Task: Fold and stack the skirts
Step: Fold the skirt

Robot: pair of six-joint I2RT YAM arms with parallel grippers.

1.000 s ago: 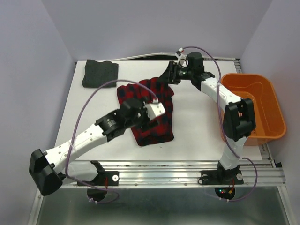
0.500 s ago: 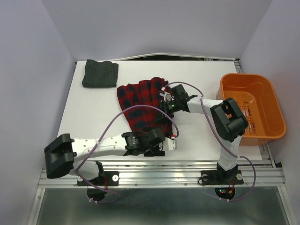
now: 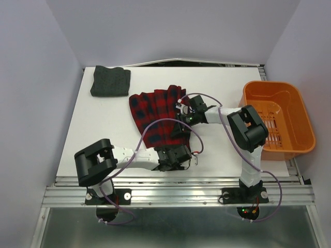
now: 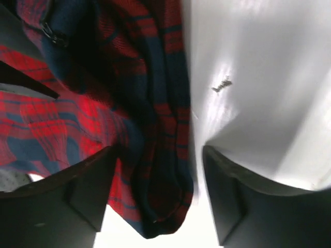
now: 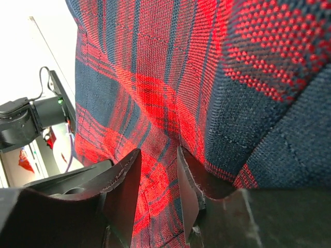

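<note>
Plaid skirt [image 3: 155, 111] on surface [image 3: 103, 134]; grey skirt [image 3: 109, 81] folded, far-left corner. Left gripper [image 4: 158, 152] jaws closing astride plaid hem. Right gripper [image 5: 158, 152] jaws part open at plaid edge.

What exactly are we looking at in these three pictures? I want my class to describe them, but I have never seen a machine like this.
The machine is a left arm and a right arm, bolted side by side, each ending in a two-finger gripper. The wide picture comes from a fixed camera above. The other two come from a small camera on each wrist, looking past the fingers. On the white table lie a red-and-black plaid skirt and a dark grey skirt, folded in the far left corner. An orange basket sits at the right. The left gripper is open, with the plaid skirt's edge between its fingers. The right gripper is against the plaid cloth, fingers close together; whether they pinch it is unclear.
</note>
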